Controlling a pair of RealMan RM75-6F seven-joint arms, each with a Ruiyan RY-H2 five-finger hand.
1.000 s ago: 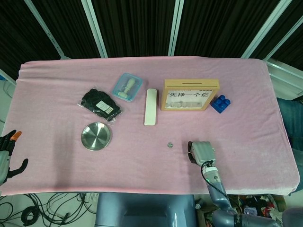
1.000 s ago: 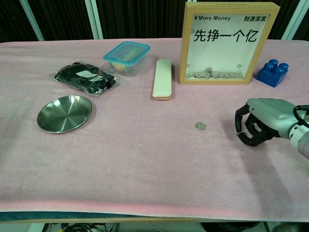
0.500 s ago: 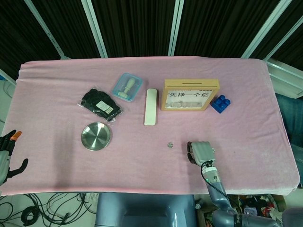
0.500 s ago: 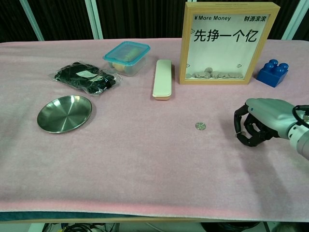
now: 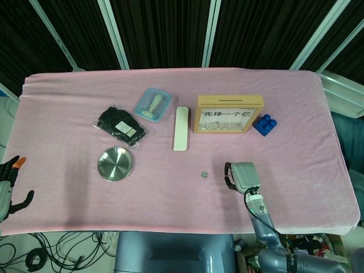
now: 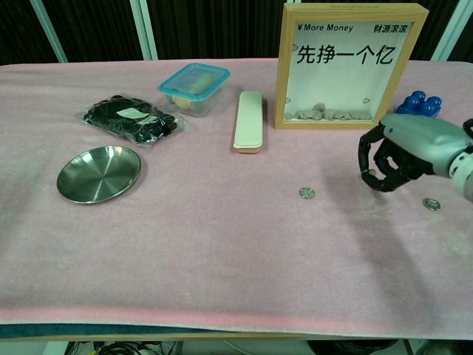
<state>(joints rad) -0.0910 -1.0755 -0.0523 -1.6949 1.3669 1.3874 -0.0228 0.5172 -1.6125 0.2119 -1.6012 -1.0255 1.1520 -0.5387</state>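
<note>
My right hand (image 6: 403,151) hangs above the pink cloth at the right, its fingers curled in, and a coin held between their tips. It also shows in the head view as right hand (image 5: 240,176). One coin (image 6: 307,193) lies left of it, also seen from above as coin (image 5: 203,174). A second coin (image 6: 431,204) lies on the cloth below the wrist. Behind stands a wooden-framed coin box (image 6: 347,65) with coins inside. My left hand (image 5: 8,187) hangs off the table's left edge, fingers spread and empty.
A blue brick (image 6: 417,103) sits right of the box. A cream case (image 6: 248,120), a teal-lidded container (image 6: 194,87), a black bag (image 6: 129,118) and a steel dish (image 6: 98,173) lie further left on the table (image 5: 68,91).
My right hand has lifted off the cloth and moved back toward the box. A second coin now shows where the hand lay. The left hand has not moved.
</note>
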